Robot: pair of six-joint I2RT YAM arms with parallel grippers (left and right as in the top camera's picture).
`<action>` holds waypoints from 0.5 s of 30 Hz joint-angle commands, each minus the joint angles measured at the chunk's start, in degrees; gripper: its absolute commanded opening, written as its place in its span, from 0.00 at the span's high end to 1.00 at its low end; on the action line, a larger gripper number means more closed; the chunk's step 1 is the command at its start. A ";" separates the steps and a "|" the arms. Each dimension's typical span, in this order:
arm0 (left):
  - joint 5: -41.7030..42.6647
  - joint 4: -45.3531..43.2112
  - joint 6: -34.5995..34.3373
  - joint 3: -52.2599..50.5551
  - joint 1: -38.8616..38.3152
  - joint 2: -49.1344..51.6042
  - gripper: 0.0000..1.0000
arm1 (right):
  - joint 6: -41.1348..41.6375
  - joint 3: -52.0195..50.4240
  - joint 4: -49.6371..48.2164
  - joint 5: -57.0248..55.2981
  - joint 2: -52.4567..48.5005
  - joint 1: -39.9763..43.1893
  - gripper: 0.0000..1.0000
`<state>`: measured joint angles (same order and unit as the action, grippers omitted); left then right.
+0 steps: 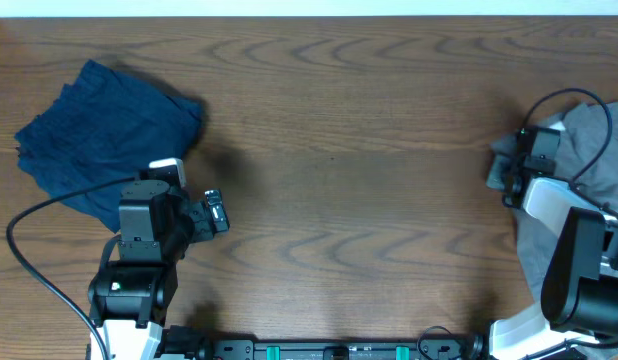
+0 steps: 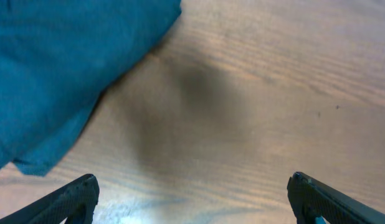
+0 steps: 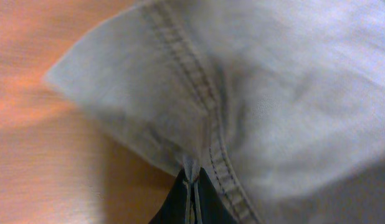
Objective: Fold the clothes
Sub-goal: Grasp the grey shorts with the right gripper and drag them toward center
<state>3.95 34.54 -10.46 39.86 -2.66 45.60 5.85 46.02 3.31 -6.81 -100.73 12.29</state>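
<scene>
The light grey shorts (image 1: 589, 140) lie at the table's right edge, partly under my right arm. In the right wrist view their stitched hem (image 3: 199, 87) fills the frame. My right gripper (image 3: 191, 177) is shut on the edge of the grey shorts, and it also shows in the overhead view (image 1: 509, 175). The dark navy garment (image 1: 104, 125) lies crumpled at the far left and shows in the left wrist view (image 2: 55, 68). My left gripper (image 2: 192, 196) is open and empty over bare table, just right of the navy garment; it also shows in the overhead view (image 1: 211, 212).
The wooden table (image 1: 359, 150) stretches between the two garments. A black cable (image 1: 39, 225) loops from the left arm across the navy garment's near edge. The arm bases stand along the front edge.
</scene>
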 commanded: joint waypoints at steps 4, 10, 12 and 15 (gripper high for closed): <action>0.15 -3.78 0.13 1.09 0.24 0.00 0.02 | 6.16 11.39 -8.22 16.46 -0.74 -9.27 0.99; 0.15 -6.45 0.13 1.09 0.24 0.13 0.02 | 8.94 22.45 -13.57 9.46 -0.76 -15.74 0.70; 0.17 -6.58 0.11 1.09 0.22 0.39 0.02 | 8.90 24.09 -12.37 8.72 -0.76 -16.22 0.36; 0.20 -6.56 0.11 1.09 0.22 0.96 0.02 | 8.87 24.94 -5.42 8.72 -0.74 -15.58 0.01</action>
<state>3.97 28.12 -10.46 39.86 -2.68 46.00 13.43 70.65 -6.20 3.51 -101.43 -4.25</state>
